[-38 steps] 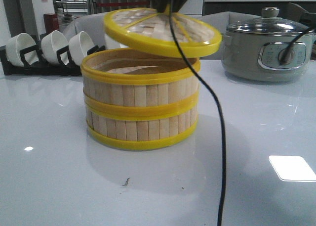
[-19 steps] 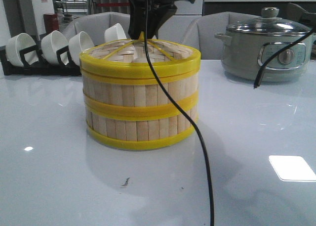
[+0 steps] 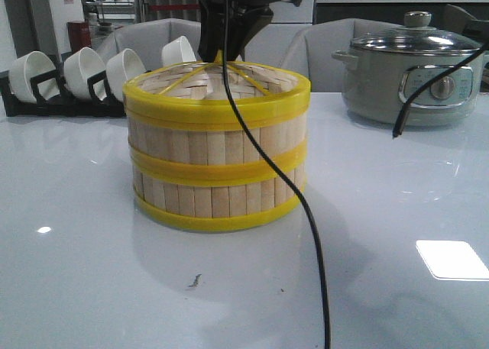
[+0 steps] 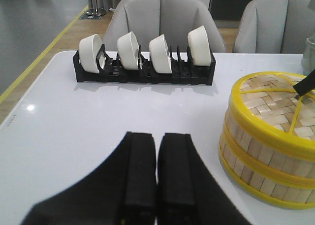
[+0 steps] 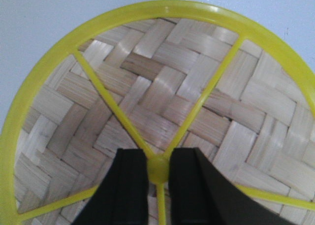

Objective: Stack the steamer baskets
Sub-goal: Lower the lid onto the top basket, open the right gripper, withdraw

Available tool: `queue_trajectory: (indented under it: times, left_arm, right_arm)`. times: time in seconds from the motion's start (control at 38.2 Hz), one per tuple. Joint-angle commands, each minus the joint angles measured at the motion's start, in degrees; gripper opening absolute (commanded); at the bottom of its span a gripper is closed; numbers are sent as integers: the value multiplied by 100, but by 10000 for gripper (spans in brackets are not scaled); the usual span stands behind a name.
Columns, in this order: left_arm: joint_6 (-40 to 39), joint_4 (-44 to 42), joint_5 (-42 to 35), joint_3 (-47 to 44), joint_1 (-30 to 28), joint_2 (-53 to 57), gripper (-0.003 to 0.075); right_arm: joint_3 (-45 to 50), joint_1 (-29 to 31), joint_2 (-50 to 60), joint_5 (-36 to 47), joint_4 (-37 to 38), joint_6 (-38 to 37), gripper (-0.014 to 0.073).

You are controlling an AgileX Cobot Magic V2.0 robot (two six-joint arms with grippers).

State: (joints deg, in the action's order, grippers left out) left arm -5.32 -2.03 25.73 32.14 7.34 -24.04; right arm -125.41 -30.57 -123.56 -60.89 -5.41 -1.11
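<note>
Brightly, evenly lit from overhead. Square glare patch on glossy white table; soft shadow beneath stacked steamer baskets. Slightly grainy; near fingers blurred.

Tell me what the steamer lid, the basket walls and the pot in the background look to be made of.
Lid: woven flat bamboo strips, matte tan, with glossy yellow rim, spokes and knob, likely plastic. It is held by the right gripper.
Steamer baskets: vertical pale bamboo slats, unvarnished-looking, banded by shiny yellow rims, probably plastic.
Electric pot: smooth grey body, perhaps painted metal or plastic; clear glass lid with a metal rim.

Two slatted, yellow-rimmed steamer baskets stand stacked upright.
</note>
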Motion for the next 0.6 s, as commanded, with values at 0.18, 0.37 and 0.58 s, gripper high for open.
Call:
queue_trajectory:
  times: [0.18,0.37,0.58]
  left_arm:
    - [-57,-7,-482,158,13,-24,95]
    - [-57,-7,-482,158,13,-24,95]
    - [-57,-7,-482,158,13,-24,95]
  right_arm:
    - [-208,0,366,498,-44,51,488]
    - [-208,77,554,844,-56,51,487]
    - [-127,583,1031,902,-81,23,486]
